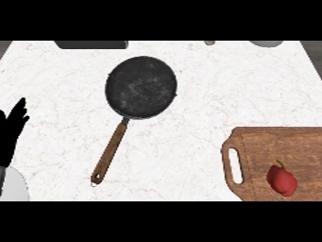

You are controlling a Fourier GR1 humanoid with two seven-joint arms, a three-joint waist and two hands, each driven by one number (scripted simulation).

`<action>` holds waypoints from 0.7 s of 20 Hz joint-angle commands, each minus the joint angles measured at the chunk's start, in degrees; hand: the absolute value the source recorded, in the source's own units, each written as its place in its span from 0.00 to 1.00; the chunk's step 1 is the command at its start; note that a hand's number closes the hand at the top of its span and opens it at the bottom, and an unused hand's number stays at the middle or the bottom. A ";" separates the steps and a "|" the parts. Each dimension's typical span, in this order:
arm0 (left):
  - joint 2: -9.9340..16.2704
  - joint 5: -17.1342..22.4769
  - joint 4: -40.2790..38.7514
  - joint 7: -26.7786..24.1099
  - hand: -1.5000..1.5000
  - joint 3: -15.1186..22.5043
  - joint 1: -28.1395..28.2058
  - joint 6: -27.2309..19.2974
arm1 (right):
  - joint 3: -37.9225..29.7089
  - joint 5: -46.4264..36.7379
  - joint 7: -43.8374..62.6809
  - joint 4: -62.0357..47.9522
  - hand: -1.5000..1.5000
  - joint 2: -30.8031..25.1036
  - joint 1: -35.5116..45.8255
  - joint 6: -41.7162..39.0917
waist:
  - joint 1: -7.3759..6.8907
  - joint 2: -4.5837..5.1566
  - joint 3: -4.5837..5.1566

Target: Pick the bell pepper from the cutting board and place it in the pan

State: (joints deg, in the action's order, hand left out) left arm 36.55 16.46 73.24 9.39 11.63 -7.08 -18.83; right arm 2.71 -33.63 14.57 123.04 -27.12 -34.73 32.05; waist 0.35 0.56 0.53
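Note:
A red bell pepper (282, 179) lies on the wooden cutting board (296, 146) at the lower right, near the board's front edge. A dark round pan (141, 86) with a long wooden handle (109, 151) sits in the middle of the white marble counter, its handle pointing toward me. My left hand (3, 134) rests open at the left edge, fingers up, far from both pan and pepper. My right hand does not show.
Along the counter's far edge are a dark object (91, 45) at the left, a small grey item (210, 42), and a grey rounded object (266, 43) at the right. The cutting board has a slot handle (236, 165) on its left side.

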 commanded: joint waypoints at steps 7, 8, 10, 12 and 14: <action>-0.65 -1.39 0.62 1.56 0.50 1.60 -3.11 1.11 | 2.30 -13.32 34.41 8.36 0.00 -9.42 1.21 -27.41 | -3.15 0.73 0.02; -1.03 -0.83 -0.54 1.01 0.50 0.72 -3.46 1.18 | 1.66 -12.41 37.91 10.91 0.00 -10.94 2.11 -31.37 | -2.82 0.65 0.05; -0.42 -1.22 0.13 2.46 0.50 1.50 -3.93 2.22 | 4.72 -13.43 44.33 10.57 0.00 -11.02 6.63 -37.06 | -3.52 0.50 -0.14; -2.75 -2.16 -1.54 0.98 0.50 1.52 -5.36 0.47 | 9.32 -14.64 49.55 8.77 0.00 -9.99 12.13 -41.56 | -3.74 0.71 -0.18; -1.84 -2.08 -1.26 1.80 0.50 1.14 -4.41 1.17 | 13.17 -14.32 54.82 7.57 0.00 -7.50 15.70 -45.64 | -3.44 0.22 -0.31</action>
State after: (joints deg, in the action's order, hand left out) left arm 34.87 14.94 72.17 10.44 12.85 -10.89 -17.58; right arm 9.56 -46.31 58.14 131.26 -36.38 -25.36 -4.75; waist -2.96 1.08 0.41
